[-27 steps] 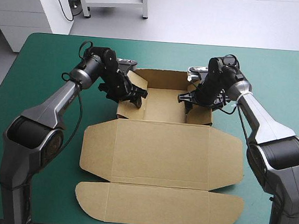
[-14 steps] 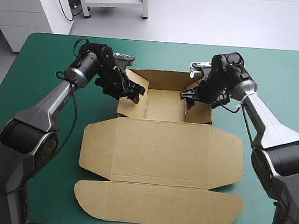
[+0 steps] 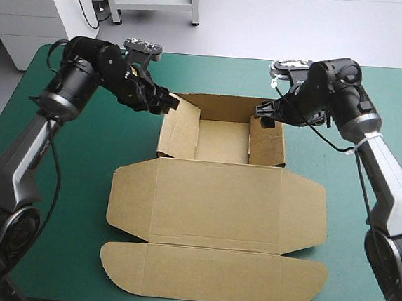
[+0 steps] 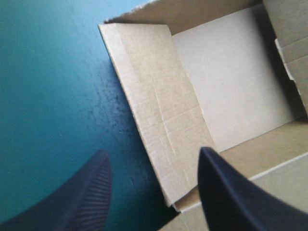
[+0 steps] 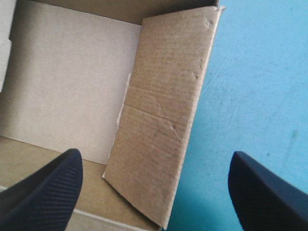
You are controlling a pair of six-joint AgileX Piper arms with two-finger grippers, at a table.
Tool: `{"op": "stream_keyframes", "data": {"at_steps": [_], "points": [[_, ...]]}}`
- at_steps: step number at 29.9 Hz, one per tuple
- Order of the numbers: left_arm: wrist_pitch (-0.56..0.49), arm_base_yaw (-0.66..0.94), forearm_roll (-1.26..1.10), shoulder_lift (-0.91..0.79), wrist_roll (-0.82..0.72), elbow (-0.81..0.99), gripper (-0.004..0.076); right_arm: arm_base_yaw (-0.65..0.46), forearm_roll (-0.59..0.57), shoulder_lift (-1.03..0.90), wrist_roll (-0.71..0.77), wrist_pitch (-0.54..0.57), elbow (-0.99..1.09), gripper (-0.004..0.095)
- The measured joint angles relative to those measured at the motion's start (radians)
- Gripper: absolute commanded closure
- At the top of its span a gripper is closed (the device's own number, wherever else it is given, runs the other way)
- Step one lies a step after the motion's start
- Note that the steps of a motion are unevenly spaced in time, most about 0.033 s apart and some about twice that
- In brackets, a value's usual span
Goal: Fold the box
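Teal-green cover spreads over the worktop (image 3: 57,180), and the brown box (image 3: 218,201) lies at its middle. The far part of the box stands as an open tray with its walls raised. The lid and its rounded end flap lie flat on the cover toward the near edge.

In the high view, the left tool (image 3: 164,101) hangs at the tray's far left corner and the right tool (image 3: 264,117) at its far right corner, each arm reaching in from its own side.

In the left wrist view, the left tool (image 4: 155,153) is spread wide and holds nothing. The left side wall (image 4: 159,120) runs up between its black fingers (image 4: 77,202), one finger over the bare cover and the other over the tray. Whether either finger touches the board cannot be told.

In the right wrist view, the right tool (image 5: 154,154) is open wider and also holds nothing. The right side wall (image 5: 163,130) sits between its fingers, one over the tray's pale floor and the other over the cover outside.
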Motion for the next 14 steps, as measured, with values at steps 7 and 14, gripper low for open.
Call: {"op": "stream_keyframes", "data": {"at_steps": [7,14], "points": [[0.0,0.0,0.002,-0.2,0.094,0.001,0.073,0.0,0.0,-0.083,-0.009,0.002,-0.002,0.014],[0.0,0.0,0.014,-0.407,0.117,0.087,0.0732,0.0,0.005,-0.087,-0.012,0.002,-0.002,0.014]]}}
